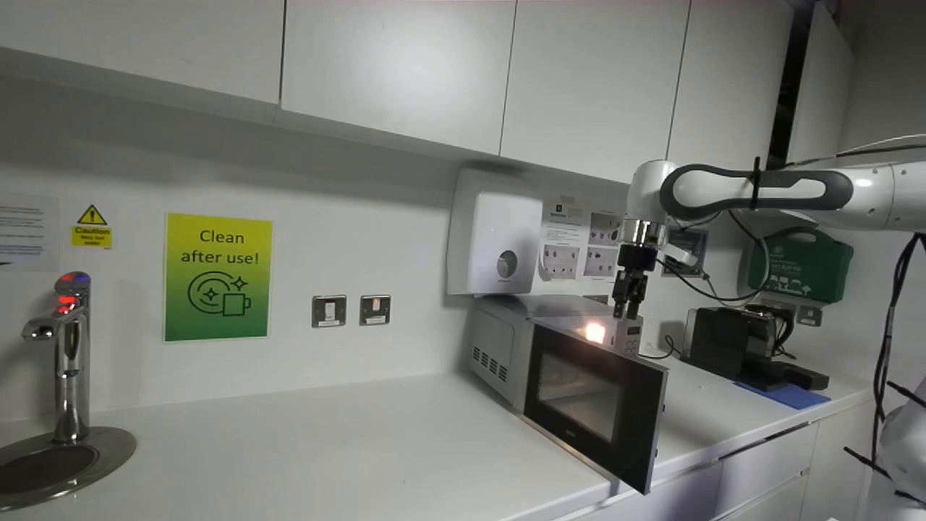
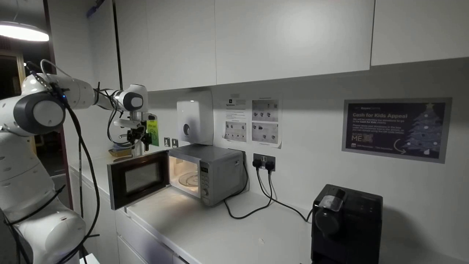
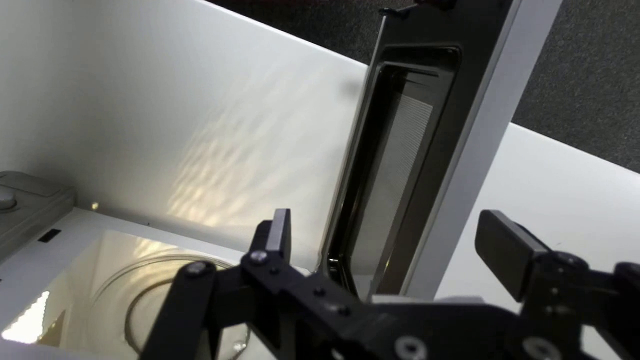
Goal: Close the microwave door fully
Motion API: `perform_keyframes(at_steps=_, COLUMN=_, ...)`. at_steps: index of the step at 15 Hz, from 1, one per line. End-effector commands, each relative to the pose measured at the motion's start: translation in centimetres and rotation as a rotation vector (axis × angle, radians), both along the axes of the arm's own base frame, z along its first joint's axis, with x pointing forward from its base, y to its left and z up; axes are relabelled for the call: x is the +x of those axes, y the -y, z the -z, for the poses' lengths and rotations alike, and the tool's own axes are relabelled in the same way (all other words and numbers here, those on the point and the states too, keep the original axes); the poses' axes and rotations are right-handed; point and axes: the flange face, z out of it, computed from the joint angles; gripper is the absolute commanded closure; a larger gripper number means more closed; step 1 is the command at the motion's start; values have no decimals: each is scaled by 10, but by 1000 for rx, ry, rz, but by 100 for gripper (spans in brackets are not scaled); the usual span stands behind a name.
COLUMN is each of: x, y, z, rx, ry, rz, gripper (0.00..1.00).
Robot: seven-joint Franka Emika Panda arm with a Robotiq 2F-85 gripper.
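Beneath the gripper [image 3: 385, 230], the microwave door [image 2: 137, 179] stands swung out from the front of the microwave [image 2: 225, 165]; in the wrist view its top edge appears between the two fingers [image 3: 505, 250]. I read the hand as released, fingers spread well apart; in both exterior views I see the fingers end above the door, near it and apart. Lower than the hand and to one side, the lit cavity [image 2: 182, 167] lies exposed; a glass turntable [image 2: 188, 179] rests inside it; the control panel [image 2: 205, 181] sits on the side away from the door's hinged end. Under the hand, the white worktop [image 2: 227, 238] extends on both sides of the door; the door's free end projects past the worktop's front edge, above dark floor [image 3: 580, 90]. On the wall, apart from the hand, I identify a white dispenser box [image 2: 194, 119], higher than the microwave; farther from the hand than the microwave, two black plugs [image 2: 270, 165] sit in a wall socket [image 2: 263, 158]; well apart from the hand, a black appliance [image 2: 348, 223] stands on the worktop.
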Motion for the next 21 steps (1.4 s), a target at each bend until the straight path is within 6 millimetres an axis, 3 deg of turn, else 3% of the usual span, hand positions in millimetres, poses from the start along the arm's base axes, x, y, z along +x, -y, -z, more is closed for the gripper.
perform_keyframes(at_steps=1, x=17, y=-34, z=-2, rx=-19, ry=-28, rz=-54, gripper=0)
perform_keyframes(at_steps=7, x=36, y=-86, z=11, rx=-28, ry=-34, rz=-207, gripper=0)
perform_keyframes(at_steps=12, x=42, y=-117, z=14, rx=-29, ry=10, rz=-435, gripper=0)
perform_keyframes(at_steps=21, x=18, y=-146, z=11, rx=73, ry=32, rz=-910, gripper=0)
